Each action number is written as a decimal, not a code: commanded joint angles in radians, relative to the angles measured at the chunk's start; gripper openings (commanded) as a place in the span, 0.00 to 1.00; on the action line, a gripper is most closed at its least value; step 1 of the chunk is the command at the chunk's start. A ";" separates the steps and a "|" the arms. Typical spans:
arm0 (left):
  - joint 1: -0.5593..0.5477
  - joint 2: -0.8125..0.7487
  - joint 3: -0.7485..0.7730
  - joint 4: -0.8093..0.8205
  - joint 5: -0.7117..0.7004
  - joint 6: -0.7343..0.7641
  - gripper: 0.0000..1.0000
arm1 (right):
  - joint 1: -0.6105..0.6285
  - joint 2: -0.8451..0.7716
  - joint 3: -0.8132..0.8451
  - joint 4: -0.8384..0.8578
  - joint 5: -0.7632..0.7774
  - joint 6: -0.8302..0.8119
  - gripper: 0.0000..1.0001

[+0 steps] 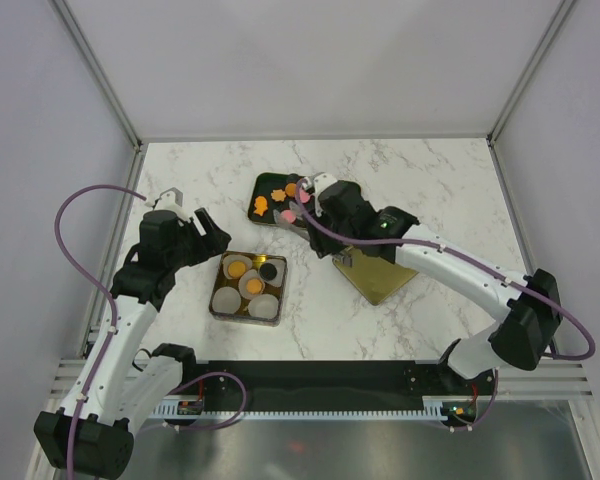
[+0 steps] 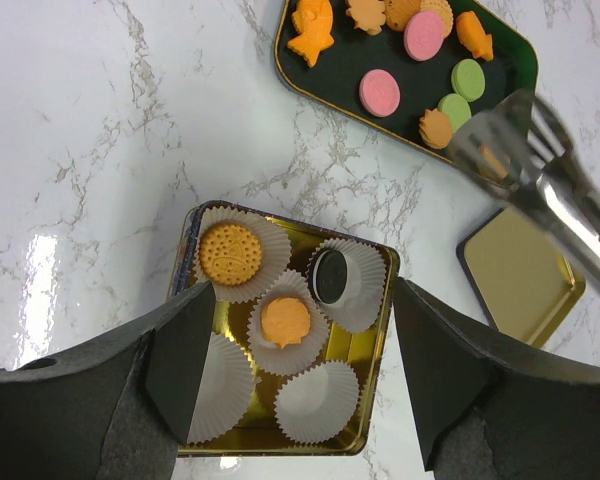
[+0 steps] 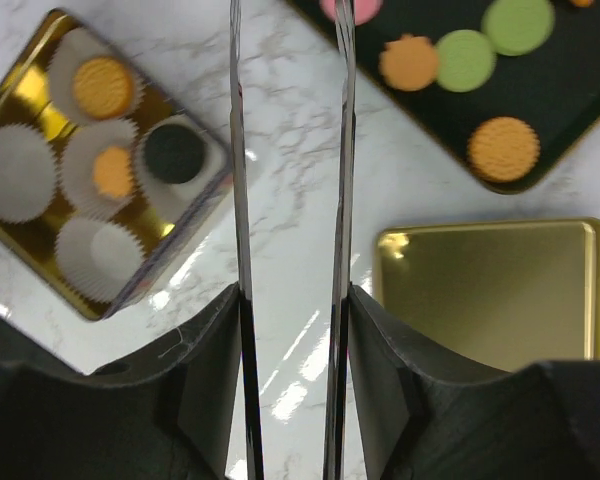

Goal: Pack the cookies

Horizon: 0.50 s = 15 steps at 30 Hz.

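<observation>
Left fingers [image 2: 170, 370]: hung apart above the tin [image 2: 366, 346].
Right fingers [image 3: 202, 372]: clamped on tongs [image 3: 237, 150].
Cookies [image 2: 384, 92]: lay on dark tray [image 2: 340, 58].

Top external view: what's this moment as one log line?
left end effector: open near tin | right end effector: shut on tongs at tray | tin: three cups filled, two empty | cookies on tray
</observation>
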<state>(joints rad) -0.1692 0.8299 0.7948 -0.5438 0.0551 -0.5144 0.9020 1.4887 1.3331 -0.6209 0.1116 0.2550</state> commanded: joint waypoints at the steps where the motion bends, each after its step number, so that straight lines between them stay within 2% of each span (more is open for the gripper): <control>1: 0.005 -0.014 -0.011 0.031 0.008 0.019 0.80 | -0.133 0.004 0.028 0.027 0.022 -0.037 0.52; 5: 0.007 -0.014 -0.012 0.033 0.012 0.019 0.80 | -0.222 0.047 0.025 0.029 0.088 -0.054 0.52; 10: 0.005 -0.009 -0.011 0.033 0.014 0.019 0.80 | -0.316 0.103 0.011 0.079 0.068 -0.062 0.52; 15: 0.005 -0.006 -0.009 0.033 0.011 0.017 0.80 | -0.331 0.180 0.060 0.099 0.076 -0.062 0.52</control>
<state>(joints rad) -0.1696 0.8303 0.7883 -0.5426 0.0555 -0.5144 0.5705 1.6333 1.3365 -0.5747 0.1757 0.2100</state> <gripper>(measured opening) 0.799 0.518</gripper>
